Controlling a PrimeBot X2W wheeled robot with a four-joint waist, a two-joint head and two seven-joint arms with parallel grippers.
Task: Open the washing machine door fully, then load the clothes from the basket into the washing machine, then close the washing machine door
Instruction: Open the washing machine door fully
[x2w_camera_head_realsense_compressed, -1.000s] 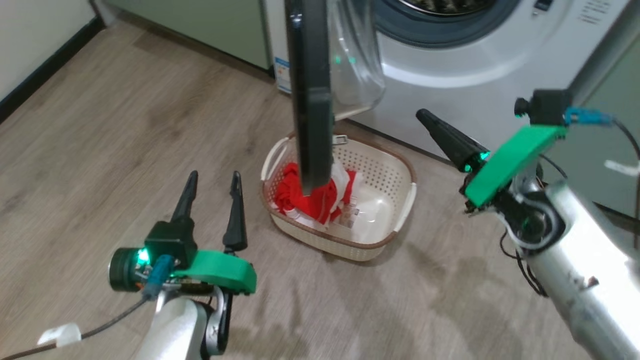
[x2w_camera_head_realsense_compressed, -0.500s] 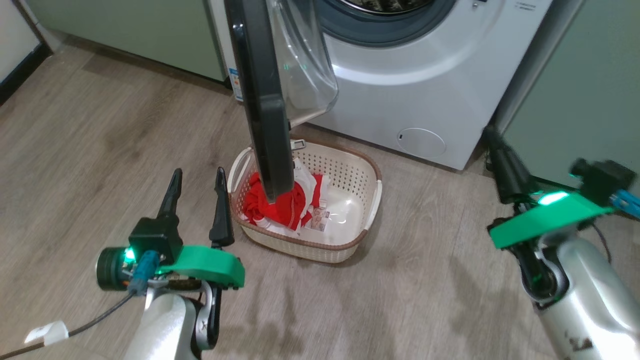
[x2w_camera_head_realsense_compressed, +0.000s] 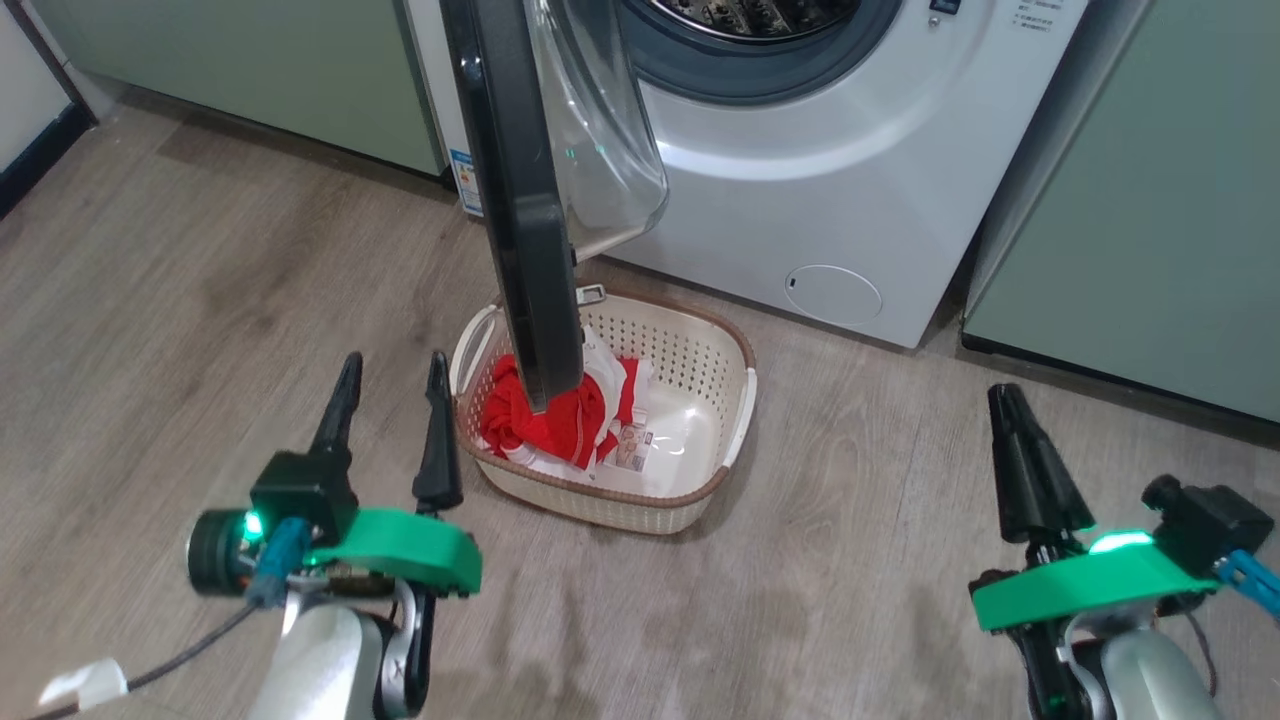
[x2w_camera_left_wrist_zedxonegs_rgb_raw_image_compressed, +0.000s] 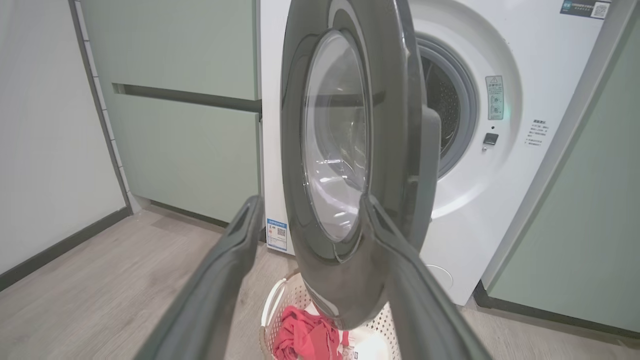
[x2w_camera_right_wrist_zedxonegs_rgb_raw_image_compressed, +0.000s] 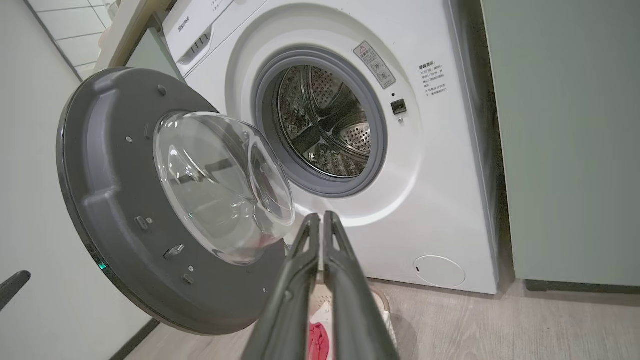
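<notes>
The white washing machine (x2w_camera_head_realsense_compressed: 820, 190) stands at the top of the head view with its steel drum (x2w_camera_right_wrist_zedxonegs_rgb_raw_image_compressed: 325, 125) exposed. The washing machine door (x2w_camera_head_realsense_compressed: 520, 200) is swung out, its black rim edge-on and hanging over the basket (x2w_camera_head_realsense_compressed: 735, 400) on the floor. The clothes (x2w_camera_head_realsense_compressed: 545, 420), a red and white bundle, lie in the basket's left half, partly hidden by the door. My left gripper (x2w_camera_head_realsense_compressed: 393, 360) is open just left of the basket, holding nothing. My right gripper (x2w_camera_head_realsense_compressed: 1003, 400) is shut and empty, well to the basket's right. In the left wrist view the door (x2w_camera_left_wrist_zedxonegs_rgb_raw_image_compressed: 395, 150) looms beyond my open gripper (x2w_camera_left_wrist_zedxonegs_rgb_raw_image_compressed: 310, 202).
Pale green cabinets flank the machine on the left (x2w_camera_head_realsense_compressed: 250, 70) and right (x2w_camera_head_realsense_compressed: 1130, 200). A small round service flap (x2w_camera_head_realsense_compressed: 833, 294) sits low on the machine front. Wooden floor (x2w_camera_head_realsense_compressed: 850, 600) spreads around the basket. A wall with dark skirting (x2w_camera_head_realsense_compressed: 40, 140) runs at far left.
The head camera has shifted. My shut right gripper has drawn back from beside the door and machine front, down to the floor area right of the basket. The left gripper has barely moved.
</notes>
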